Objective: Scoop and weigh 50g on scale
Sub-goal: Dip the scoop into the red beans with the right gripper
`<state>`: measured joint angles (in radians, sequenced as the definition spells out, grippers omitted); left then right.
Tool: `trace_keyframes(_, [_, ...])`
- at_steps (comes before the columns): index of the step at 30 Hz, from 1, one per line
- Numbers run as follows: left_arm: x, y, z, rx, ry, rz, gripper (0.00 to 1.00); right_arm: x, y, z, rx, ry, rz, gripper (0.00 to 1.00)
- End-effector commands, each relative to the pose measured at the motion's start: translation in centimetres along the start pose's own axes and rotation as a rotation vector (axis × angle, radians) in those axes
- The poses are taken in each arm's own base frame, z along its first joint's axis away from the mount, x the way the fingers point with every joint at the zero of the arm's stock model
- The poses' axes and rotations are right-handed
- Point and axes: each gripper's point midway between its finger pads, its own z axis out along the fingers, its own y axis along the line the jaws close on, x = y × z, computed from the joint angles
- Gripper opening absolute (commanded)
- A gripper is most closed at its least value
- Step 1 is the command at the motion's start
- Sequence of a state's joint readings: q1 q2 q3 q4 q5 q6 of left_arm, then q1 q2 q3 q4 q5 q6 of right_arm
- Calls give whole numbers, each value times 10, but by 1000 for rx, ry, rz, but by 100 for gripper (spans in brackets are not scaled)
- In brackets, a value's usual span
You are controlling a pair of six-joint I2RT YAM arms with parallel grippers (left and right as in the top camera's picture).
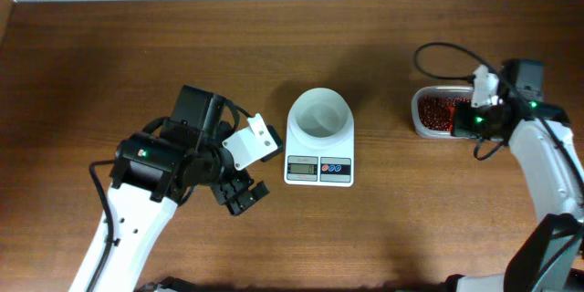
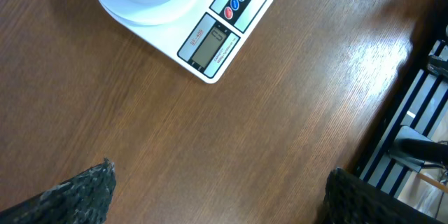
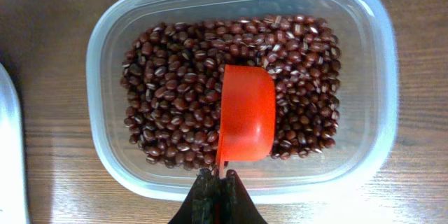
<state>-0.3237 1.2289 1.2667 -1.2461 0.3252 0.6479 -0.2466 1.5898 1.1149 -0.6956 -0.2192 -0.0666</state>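
Clamping the thin handle of an orange scoop (image 3: 246,112), the right pincer (image 3: 218,182) has its two fingers pressed together on it. The scoop's cup reaches straight ahead of this pincer into a bed of red beans (image 3: 175,98), with beans touching it on both sides and at its far end. Around the beans stands a clear plastic tub (image 3: 105,56), its near rim just under the fingertips and below the handle. The tub rests on the brown wooden table (image 2: 280,112).

The left pincer (image 2: 220,171) hangs above bare wood with its fingers (image 2: 77,196) spread wide apart and nothing between them. Ahead of it and off to one side in the wrist view sits the scale (image 1: 319,146), flat on the table and apart from the fingers. From overhead, the scale lies near this pincer, on its right, between the two pincers. A round white bowl (image 1: 319,114) stands on the scale's platform, on the far part of the scale as seen from the left pincer. The grey display (image 1: 302,170) and the blue and red buttons (image 1: 336,169) sit on the nearer strip. The tub lies beyond the scale, on its right, close to it but not touching.
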Motion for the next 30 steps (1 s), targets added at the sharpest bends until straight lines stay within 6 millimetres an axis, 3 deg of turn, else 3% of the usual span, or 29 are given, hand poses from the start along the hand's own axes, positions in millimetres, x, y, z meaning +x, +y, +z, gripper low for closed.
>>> trace_keyframes(1, [3, 1, 2, 3, 8, 7, 99, -4, -3, -8, -161, -23, 117, 4])
trace_keyframes(7, [3, 1, 2, 3, 8, 7, 99, -6, -11, -28, -350, -73, 245, 4])
trace_keyframes(15, [3, 1, 2, 3, 8, 7, 99, -10, -14, -41, -445, -112, 295, 4])
trace_keyframes(19, [3, 1, 2, 3, 8, 7, 99, -10, -25, -47, -465, -133, 340, 4])
trace_keyframes(26, [3, 1, 2, 3, 8, 7, 99, -12, -11, -60, -590, -146, 362, 4])
trace_keyframes(30, [3, 1, 2, 3, 8, 7, 99, -21, 10, -78, -758, -185, 355, 4])
